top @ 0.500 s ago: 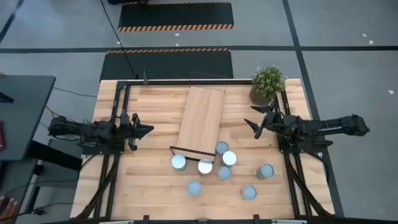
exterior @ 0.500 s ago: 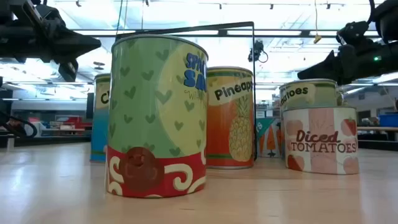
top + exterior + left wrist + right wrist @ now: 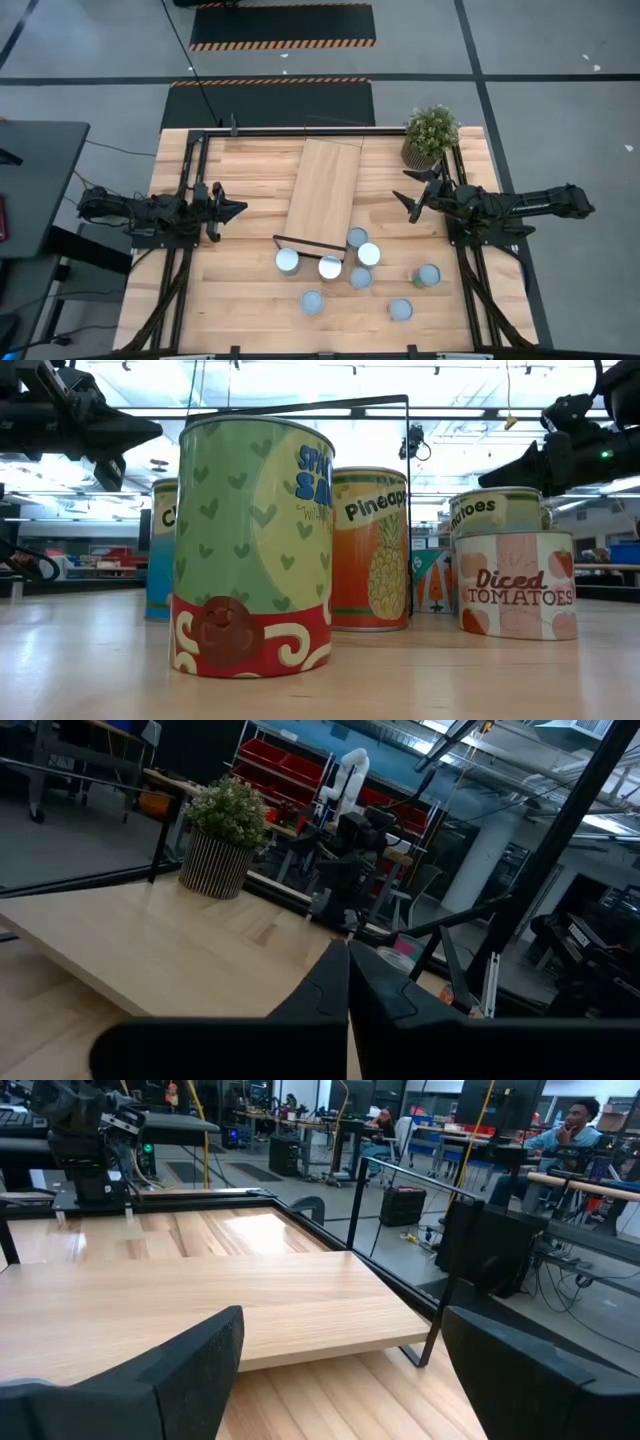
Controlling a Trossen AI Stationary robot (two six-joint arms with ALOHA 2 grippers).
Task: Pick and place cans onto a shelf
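While cans [image 3: 330,267] crowd the shelf [image 3: 324,190], pincers hover.

In the low view, the teal can [image 3: 162,550] at nine o'clock is largely hidden behind the green can [image 3: 254,547], its label cut to two letters. The lettering on the green can is cut off around its curve. The shelf [image 3: 425,582] is masked by the cans.
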